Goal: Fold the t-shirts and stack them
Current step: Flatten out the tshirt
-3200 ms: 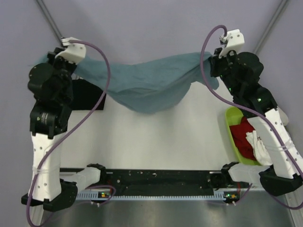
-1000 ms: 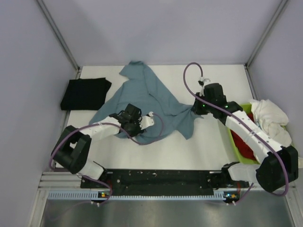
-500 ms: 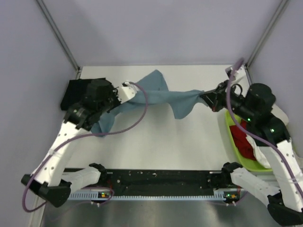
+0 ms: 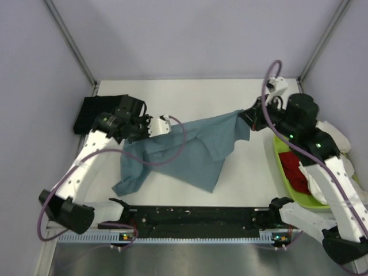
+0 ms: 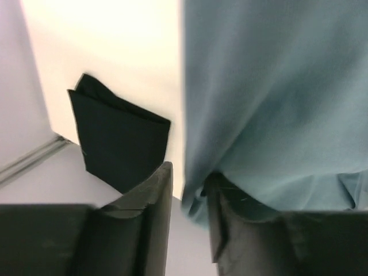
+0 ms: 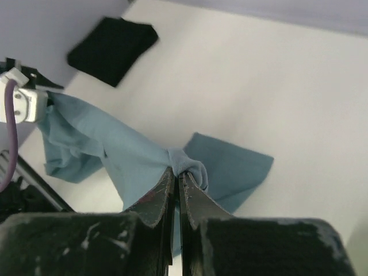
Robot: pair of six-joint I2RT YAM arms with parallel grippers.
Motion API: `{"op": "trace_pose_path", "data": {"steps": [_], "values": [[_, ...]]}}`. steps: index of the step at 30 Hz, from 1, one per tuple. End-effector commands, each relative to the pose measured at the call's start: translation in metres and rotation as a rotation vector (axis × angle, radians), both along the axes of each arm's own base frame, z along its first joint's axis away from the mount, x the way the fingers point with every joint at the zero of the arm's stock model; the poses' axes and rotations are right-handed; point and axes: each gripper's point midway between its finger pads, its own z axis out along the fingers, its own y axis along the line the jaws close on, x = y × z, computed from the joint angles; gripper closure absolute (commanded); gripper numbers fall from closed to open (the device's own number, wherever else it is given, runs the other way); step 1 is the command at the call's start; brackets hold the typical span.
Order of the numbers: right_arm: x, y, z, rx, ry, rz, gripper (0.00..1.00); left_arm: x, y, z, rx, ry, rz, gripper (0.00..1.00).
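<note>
From above, I held the slate-blue t-shirt (image 4: pixel 190 149) stretched left to right, its lower part trailing on the worktop (image 4: pixel 230 98), to spread it for folding; the left wrist view showed the left jaws starting to let go of its edge, the right wrist view the right jaws clamped on a bunched corner.

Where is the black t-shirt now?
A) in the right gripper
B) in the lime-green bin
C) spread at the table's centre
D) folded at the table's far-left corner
D: the black t-shirt lies folded at the far-left corner; the held one is the slate-blue t-shirt.
</note>
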Motion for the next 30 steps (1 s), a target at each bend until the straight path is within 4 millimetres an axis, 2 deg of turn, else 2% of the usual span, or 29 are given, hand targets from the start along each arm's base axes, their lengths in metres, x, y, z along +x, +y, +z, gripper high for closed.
{"op": "trace_pose_path", "data": {"steps": [1,3,5,7,8,10,12,13,15,16,19,20,22,25,27,30], "values": [[0.063,-0.013,-0.076,-0.129,0.186,-0.199,1.0,0.117,0.007,-0.016,-0.018,-0.201,0.113,0.51],[0.085,-0.019,-0.112,-0.176,0.273,-0.256,1.0,0.17,0.015,-0.016,-0.107,-0.247,0.271,0.41],[0.101,-0.024,-0.144,-0.16,0.367,-0.293,1.0,0.211,0.024,-0.015,-0.143,-0.274,0.451,0.4],[0.116,-0.033,-0.169,-0.114,0.444,-0.333,1.0,0.233,0.027,-0.025,-0.147,-0.277,0.555,0.39],[0.121,-0.038,-0.181,-0.106,0.475,-0.357,1.0,0.236,0.022,-0.031,-0.162,-0.265,0.568,0.39],[0.128,-0.047,-0.199,-0.108,0.503,-0.403,1.0,0.225,0.004,-0.036,-0.21,-0.238,0.543,0.39],[0.132,-0.051,-0.214,-0.132,0.525,-0.427,1.0,0.202,-0.021,-0.046,-0.245,-0.191,0.464,0.43],[0.133,-0.053,-0.22,-0.14,0.536,-0.436,1.0,0.181,-0.037,-0.064,-0.249,-0.128,0.407,0.47],[0.135,-0.055,-0.231,-0.163,0.557,-0.449,1.0,0.14,-0.068,-0.085,-0.265,-0.036,0.306,0.58],[0.135,-0.057,-0.237,-0.177,0.569,-0.46,1.0,0.099,-0.098,-0.108,-0.282,0.078,0.223,0.66],[0.134,-0.059,-0.241,-0.189,0.573,-0.468,1.0,0.044,-0.129,-0.148,-0.244,0.242,0.106,0.68],[0.134,-0.059,-0.242,-0.191,0.573,-0.467,1.0,0.034,-0.135,-0.158,-0.208,0.251,0.074,0.67],[0.135,-0.06,-0.241,-0.193,0.571,-0.467,1.0,0.026,-0.141,-0.176,-0.125,0.237,0.036,0.65],[0.134,-0.061,-0.242,-0.199,0.569,-0.47,1.0,0.024,-0.156,-0.191,-0.082,0.24,-0.016,0.63],[0.134,-0.062,-0.241,-0.203,0.566,-0.476,1.0,0.03,-0.159,-0.2,-0.069,0.228,-0.023,0.63],[0.131,-0.064,-0.239,-0.202,0.557,-0.479,1.0,0.046,-0.149,-0.213,0.004,0.185,0.015,0.64]]}}
